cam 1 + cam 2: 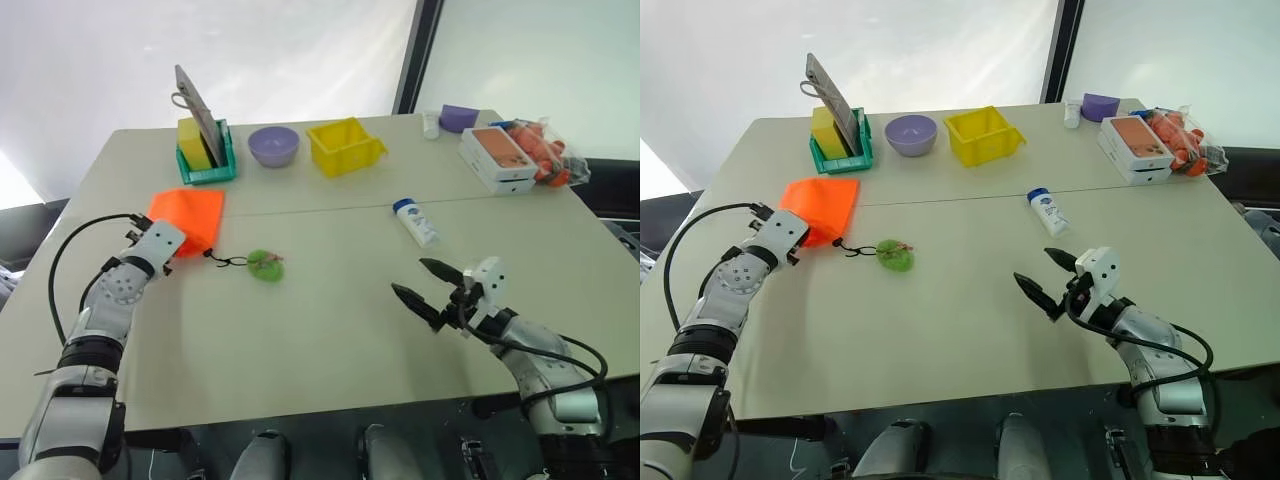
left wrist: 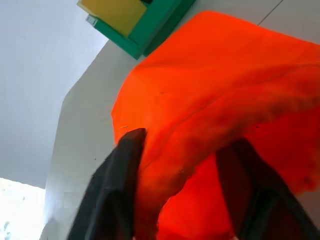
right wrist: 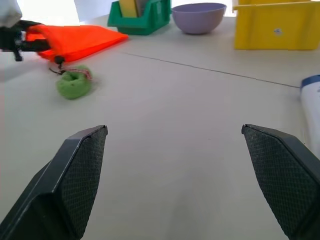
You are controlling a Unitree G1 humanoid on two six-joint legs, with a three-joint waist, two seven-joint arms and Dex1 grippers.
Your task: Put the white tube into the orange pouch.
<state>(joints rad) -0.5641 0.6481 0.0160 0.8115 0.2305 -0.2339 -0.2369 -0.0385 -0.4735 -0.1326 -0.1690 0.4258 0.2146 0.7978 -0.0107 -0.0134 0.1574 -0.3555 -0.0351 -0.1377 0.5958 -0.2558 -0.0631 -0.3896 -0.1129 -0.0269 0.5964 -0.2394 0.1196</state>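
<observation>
Orange pouch (image 2: pixel 210 100) edge between narrowed left gripper (image 2: pixel 185 190) fingers — right gripper (image 1: pixel 427 285) wide, empty.

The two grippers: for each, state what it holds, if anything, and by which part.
The left gripper is still closing on the orange pouch, around a fold of fabric at its near edge, by the cord end. The right gripper is open and holds nothing.

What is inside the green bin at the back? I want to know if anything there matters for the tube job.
The green bin holds a yellow block and a flat grey slab leaning upright. Whatever sits lower behind its wall is hidden. The white tube lies on the table outside it.
</observation>
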